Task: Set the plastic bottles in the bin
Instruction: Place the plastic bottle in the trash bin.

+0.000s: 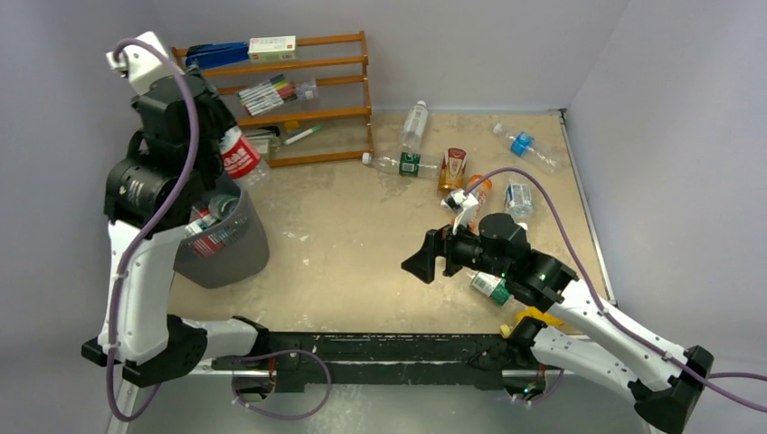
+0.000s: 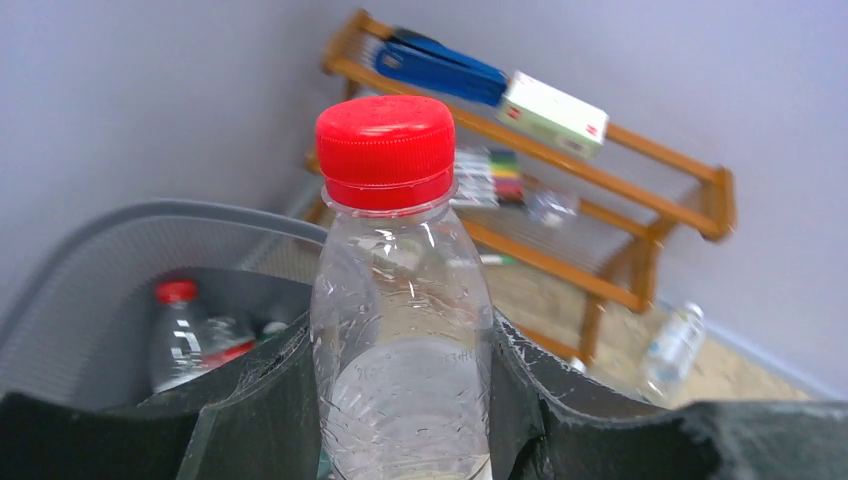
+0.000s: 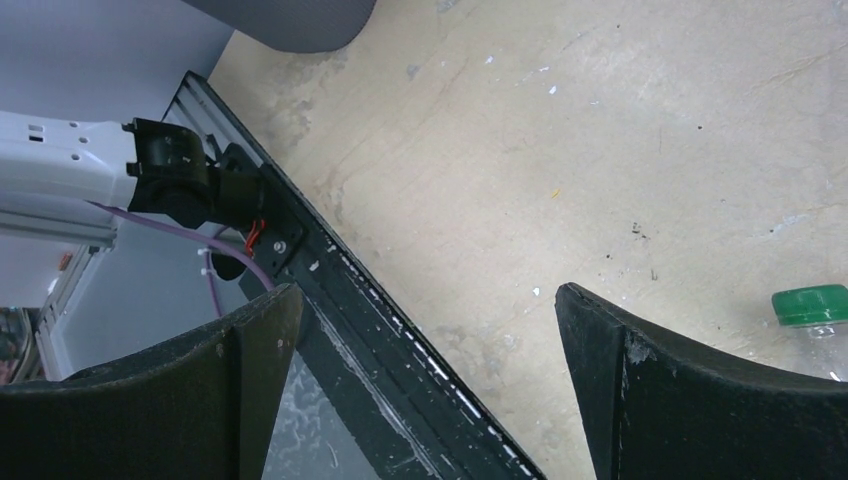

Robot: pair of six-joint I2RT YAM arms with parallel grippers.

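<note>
Overhead, a sandy tabletop point(image 1: 362, 244) sits between grey walls. At the left, the left jaws are clamped on a clear red-capped bottle point(image 2: 400, 330), holding it raised by the far rim of the grey bin point(image 1: 231, 258). Whether it hangs squarely over the opening cannot be told. From above, only its red label and part of its clear body show past the black wrist. In the left wrist view the bottle stands upright between black fingers point(image 2: 250, 430), its lower part cut off by the frame. Behind it, inside the bin, lies another bottle point(image 2: 180, 335) with a red cap (others beneath it are too dim to count).

The right jaws stand wide apart with nothing between them, well above bare tabletop near the middle. A green cap point(image 3: 810, 305) pokes in at the edge of the right wrist view, with the rest of that bottle cut off.

Loose bottles lie at the far right: a clear one point(image 1: 414, 125), a green-labelled one point(image 1: 402, 164), an orange one point(image 1: 453, 168) and a blue-labelled one point(image 1: 525, 145). A wooden rack point(image 1: 307, 99) holding markers point(image 1: 271, 90) stands at the back left.
</note>
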